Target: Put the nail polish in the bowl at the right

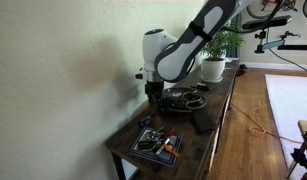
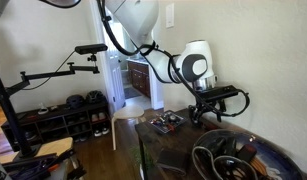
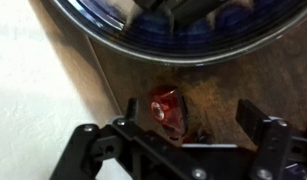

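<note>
**Nail polish still on the desk, pincer straddling it**

The nail polish [image 3: 165,108] is a small glossy red bottle, kinda rounded and shiny like glass. It sits on the bare desk [image 3: 223,85], just outside the bowl [image 3: 183,45], not in it. From the wrist view I honestly can't tell if it's upright or lying on its side.

The pincer [image 3: 191,115] is spread wide. One black finger is close by the bottle, the other is well off to the far side, and nothing is gripped. I can't say for sure whether the near finger touches the bottle.

The bowl is wide, shallow and round, and dark with a bluish sheen and a paler rim. In both exterior views it takes up most of the desk's depth [image 1: 185,99] [image 2: 238,158], and there's some dark stuff piled in it that I can't make out.

The desk is long and narrow, dark brown wood with a visible grain, pushed against a plain pale wall [image 3: 33,90].

Further out in an exterior view there's a small square dark tray [image 1: 156,143] with a few bits in it at one end. A white plant pot [image 1: 213,69] with a leafy green plant sits past the bowl at the other end.
</note>
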Robot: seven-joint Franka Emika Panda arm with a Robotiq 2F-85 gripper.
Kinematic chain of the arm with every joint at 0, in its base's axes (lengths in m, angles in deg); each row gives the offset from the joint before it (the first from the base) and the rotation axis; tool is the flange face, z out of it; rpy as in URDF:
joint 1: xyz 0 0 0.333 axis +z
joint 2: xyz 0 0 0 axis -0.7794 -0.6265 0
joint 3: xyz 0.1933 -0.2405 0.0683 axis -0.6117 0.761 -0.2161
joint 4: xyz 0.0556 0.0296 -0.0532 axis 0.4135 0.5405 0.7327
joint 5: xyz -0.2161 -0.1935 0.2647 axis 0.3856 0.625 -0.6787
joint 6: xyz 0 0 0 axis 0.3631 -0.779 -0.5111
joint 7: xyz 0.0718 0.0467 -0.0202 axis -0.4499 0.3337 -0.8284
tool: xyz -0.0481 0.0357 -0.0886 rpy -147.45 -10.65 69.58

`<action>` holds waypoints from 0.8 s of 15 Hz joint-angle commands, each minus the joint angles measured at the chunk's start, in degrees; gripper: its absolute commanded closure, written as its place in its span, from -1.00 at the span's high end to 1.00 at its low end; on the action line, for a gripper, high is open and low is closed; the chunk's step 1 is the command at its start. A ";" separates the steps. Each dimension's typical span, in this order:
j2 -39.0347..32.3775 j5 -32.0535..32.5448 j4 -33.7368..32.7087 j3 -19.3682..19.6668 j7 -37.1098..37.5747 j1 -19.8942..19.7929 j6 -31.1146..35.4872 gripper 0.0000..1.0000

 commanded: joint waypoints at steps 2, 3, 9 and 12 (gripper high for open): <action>-3.09 1.06 -3.43 -0.04 -2.35 -0.33 1.45 1.00; -3.75 0.89 -4.16 -0.14 -2.63 -0.34 1.25 1.00; -7.42 0.23 -8.01 -0.92 -4.64 -0.57 0.58 1.00; -8.97 0.05 -9.54 -1.08 -5.48 -0.69 0.15 0.47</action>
